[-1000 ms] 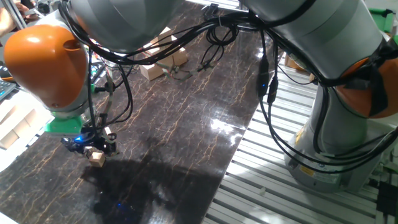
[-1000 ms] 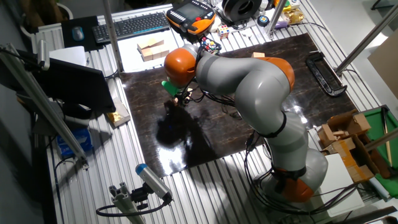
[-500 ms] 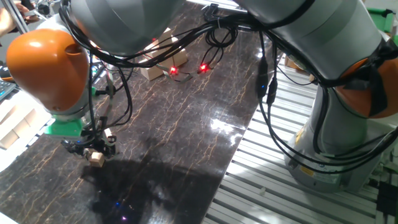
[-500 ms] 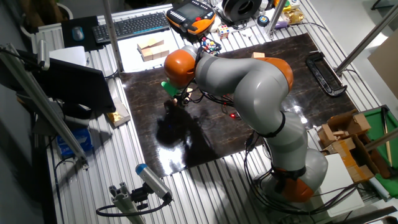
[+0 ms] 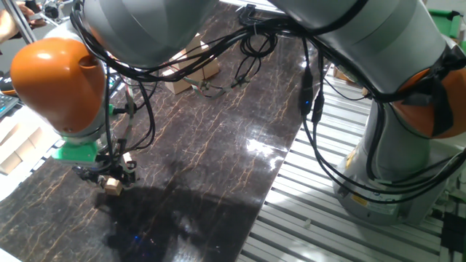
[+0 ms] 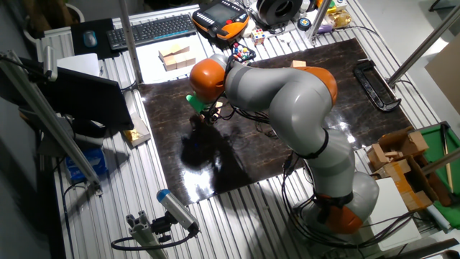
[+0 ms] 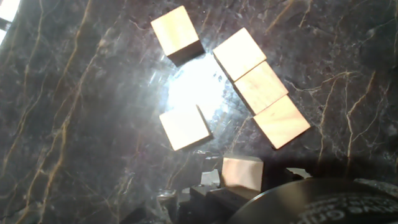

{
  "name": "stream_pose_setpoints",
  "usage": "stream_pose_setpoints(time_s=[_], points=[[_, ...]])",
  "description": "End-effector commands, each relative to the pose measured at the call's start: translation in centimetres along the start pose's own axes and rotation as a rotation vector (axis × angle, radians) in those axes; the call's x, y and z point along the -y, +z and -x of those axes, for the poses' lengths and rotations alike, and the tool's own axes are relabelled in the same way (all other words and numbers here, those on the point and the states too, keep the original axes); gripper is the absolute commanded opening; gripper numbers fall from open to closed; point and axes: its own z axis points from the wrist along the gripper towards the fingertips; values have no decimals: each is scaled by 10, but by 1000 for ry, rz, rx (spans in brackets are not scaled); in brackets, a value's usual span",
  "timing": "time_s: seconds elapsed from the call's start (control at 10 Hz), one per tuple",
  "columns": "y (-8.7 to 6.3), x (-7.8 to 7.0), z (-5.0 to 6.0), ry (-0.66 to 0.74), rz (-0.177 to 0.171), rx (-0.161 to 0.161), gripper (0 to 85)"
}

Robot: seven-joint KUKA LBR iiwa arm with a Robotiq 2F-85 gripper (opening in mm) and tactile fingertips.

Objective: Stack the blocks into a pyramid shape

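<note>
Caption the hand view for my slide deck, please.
Gripper open around one wooden block on the dark marble table, with a row of three blocks and two loose blocks nearby.

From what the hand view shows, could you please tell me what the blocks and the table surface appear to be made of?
The blocks look like bare, unpainted wood: pale tan, matte, with faint grain lines. The table surface looks like polished dark marble or a marble-pattern laminate: black with tan veins and a bright glare patch. Which of the two cannot be told.

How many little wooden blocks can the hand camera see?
6: three blocks touching in a row, one alone above, one in the middle, one in the gripper. None seem hidden.
</note>
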Motion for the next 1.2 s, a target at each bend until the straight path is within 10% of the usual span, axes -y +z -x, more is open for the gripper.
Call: stream_pose_setpoints(time_s=[0.0,0.4,0.6,1.1], points=[[1,0,0,1,0,0,557],[6,0,1,-9,4,2,400],[5,0,1,-40,0,-3,7],[-30,1,6,-144,-13,-22,7]])
